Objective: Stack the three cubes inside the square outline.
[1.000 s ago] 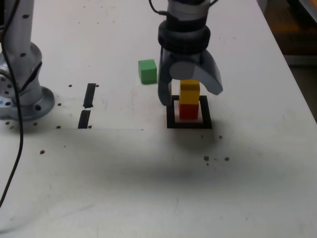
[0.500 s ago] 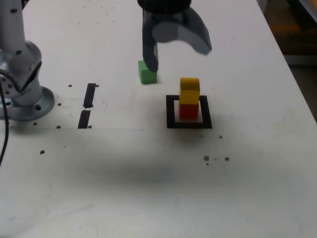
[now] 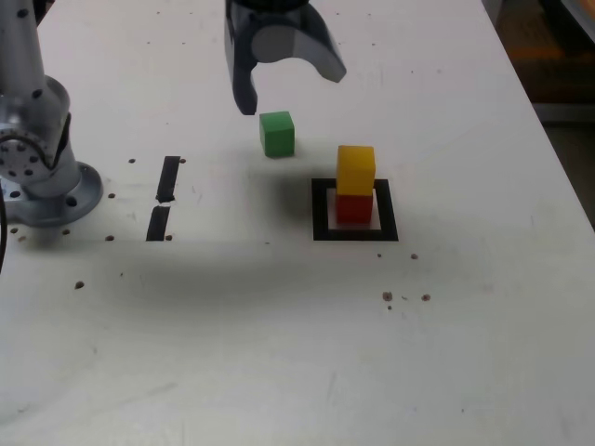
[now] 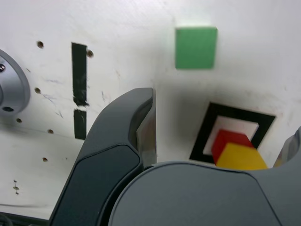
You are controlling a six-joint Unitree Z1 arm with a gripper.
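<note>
The gripper [image 3: 286,82] has left the stack and moved up and toward the exterior view's left; a second ago it stood around the yellow cube [image 3: 355,170], and now it hangs above the tabletop [image 3: 279,353], just behind the green cube [image 3: 277,133]. Its fingers [image 3: 244,88] are spread wide and hold nothing. The yellow cube stays where it was released, on top of the red cube [image 3: 353,208], and both stand inside the square outline [image 3: 354,231]. So two of the three cubes seem to be done, and the green one, which lies alone and well apart from the outline, is the last to bring. I judge that the arm is now going for it: the next move would be to come down over the green cube and close on it.

The exterior view shows the whole stack from the side, so one can see that the yellow cube sits straight on the red one. It also shows the arm's base [image 3: 42,177] and two short black strips [image 3: 167,178] at its left. The wrist view looks down from above: there the green cube [image 4: 196,47] is a flat square ahead of one dark finger [image 4: 136,127], and the stack [image 4: 235,150] is partly cut by the gripper body. The second finger is only at the edge of that picture, perhaps, so the opening is clearer from outside.
</note>
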